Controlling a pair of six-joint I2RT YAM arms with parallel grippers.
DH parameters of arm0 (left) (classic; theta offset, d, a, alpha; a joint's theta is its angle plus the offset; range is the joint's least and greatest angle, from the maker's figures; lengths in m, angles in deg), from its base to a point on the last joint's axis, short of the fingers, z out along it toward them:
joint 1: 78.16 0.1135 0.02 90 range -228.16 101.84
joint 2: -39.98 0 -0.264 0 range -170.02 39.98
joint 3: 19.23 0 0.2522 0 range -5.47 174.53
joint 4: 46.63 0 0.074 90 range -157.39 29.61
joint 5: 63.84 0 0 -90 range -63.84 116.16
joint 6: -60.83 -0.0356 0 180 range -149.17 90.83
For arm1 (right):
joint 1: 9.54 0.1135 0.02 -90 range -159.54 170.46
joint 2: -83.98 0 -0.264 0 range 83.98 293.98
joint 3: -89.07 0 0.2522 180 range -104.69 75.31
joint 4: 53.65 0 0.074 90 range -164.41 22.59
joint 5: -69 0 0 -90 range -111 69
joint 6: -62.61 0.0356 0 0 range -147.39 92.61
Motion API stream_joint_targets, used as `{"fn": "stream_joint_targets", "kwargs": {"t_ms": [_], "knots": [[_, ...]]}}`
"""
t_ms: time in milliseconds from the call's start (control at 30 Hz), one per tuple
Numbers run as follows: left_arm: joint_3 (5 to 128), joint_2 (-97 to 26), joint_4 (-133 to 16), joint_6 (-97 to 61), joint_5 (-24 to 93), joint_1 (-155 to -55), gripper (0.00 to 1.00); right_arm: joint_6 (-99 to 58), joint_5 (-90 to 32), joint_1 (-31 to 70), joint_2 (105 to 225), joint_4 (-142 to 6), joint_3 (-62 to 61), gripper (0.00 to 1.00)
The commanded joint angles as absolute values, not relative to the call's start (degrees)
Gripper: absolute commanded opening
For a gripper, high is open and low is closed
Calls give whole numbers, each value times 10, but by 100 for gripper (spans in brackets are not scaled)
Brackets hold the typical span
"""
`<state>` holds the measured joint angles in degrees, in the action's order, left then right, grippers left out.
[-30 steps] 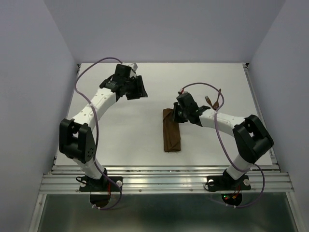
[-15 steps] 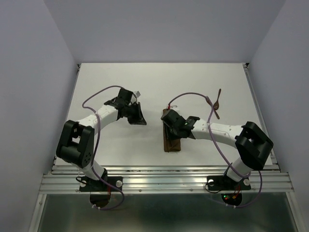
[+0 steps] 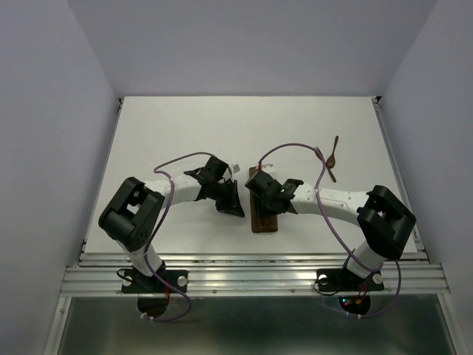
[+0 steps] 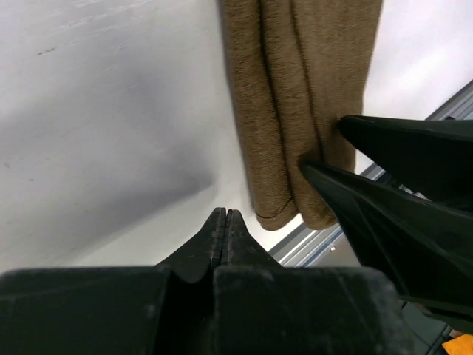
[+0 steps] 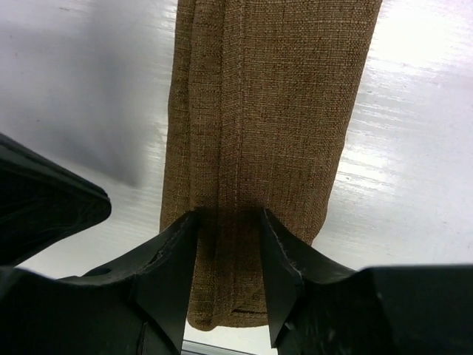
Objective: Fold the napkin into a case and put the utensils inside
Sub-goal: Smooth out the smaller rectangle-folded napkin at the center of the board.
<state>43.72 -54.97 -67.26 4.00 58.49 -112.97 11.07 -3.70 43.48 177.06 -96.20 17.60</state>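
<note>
Near edge of bench (image 3: 185, 126): L gripper (image 4: 224, 222), jaws pinched tight w/ nothing in them, hangs just at 9 o'clock of the case (image 5: 273, 111), a folded brown cloth strip lying flat, centre-right. R gripper (image 5: 228, 222) sits over the strip's near half, jaws part-open, tips down on the cloth. Farther back, at 2 o'clock, the utensils (image 3: 329, 161) lie on the bench, well apart from the cloth.

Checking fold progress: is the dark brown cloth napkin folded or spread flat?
Folded: the dark brown cloth napkin lies as a narrow strip, with layered lengthwise edges showing in both wrist views.
</note>
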Motion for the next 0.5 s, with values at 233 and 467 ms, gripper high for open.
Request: {"fn": "stream_joint_targets", "kwargs": {"t_ms": [233,467], "knots": [[426,-577,-643,43,589,-1150,0,128,-44,453,1752,-960,157,43],[422,-589,-621,55,602,-1161,0,125,-49,458,1767,-950,165,26]]}}
